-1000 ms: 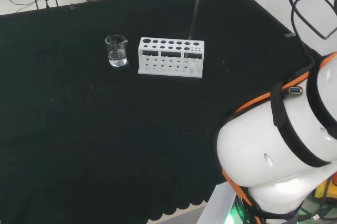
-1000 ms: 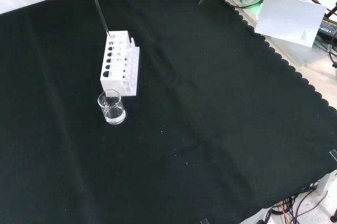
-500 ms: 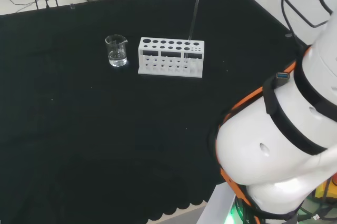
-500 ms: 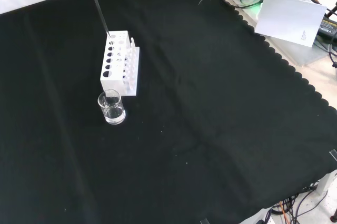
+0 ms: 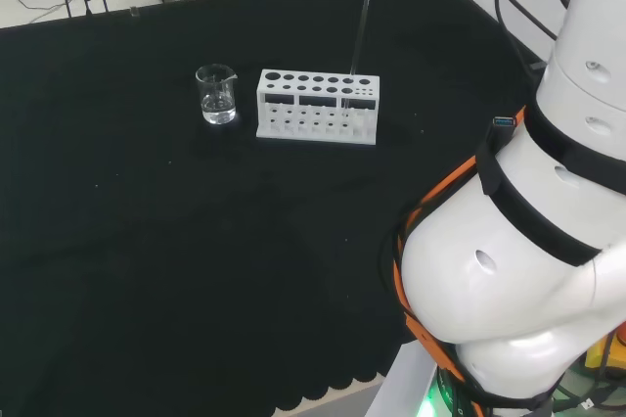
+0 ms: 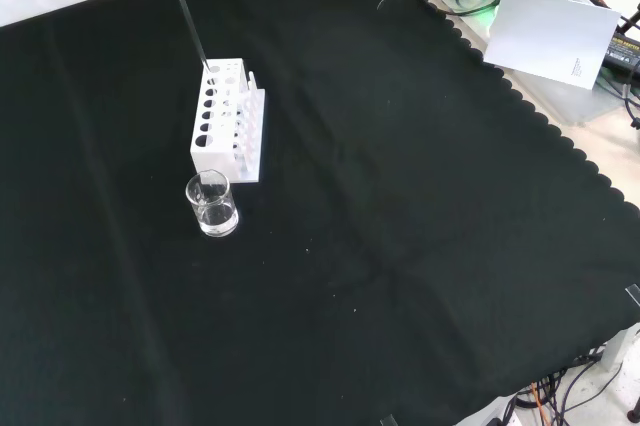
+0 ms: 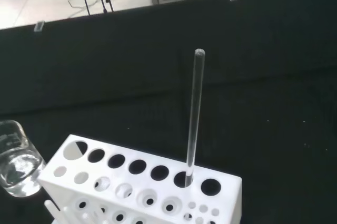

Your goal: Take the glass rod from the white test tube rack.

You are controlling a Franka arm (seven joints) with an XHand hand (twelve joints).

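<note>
Wrist view: glass rod (image 7: 194,119) stood nearly upright in the second hole from one end of the white test tube rack (image 7: 158,192), untouched.
Thin, smooth and brittle, it likely wanted a pinch on its bare upper length and a straight lift. Beaker (image 5: 216,94) sat beside the rack's opposite end; open tabletop (image 6: 420,206) lay all round. Fingers' state: couldn't tell.

A laboratory was indicated: a white test tube rack (image 5: 317,107), a glass rod (image 5: 358,38) and a small beaker (image 5: 216,94) were set out on black cloth (image 6: 400,196).
</note>
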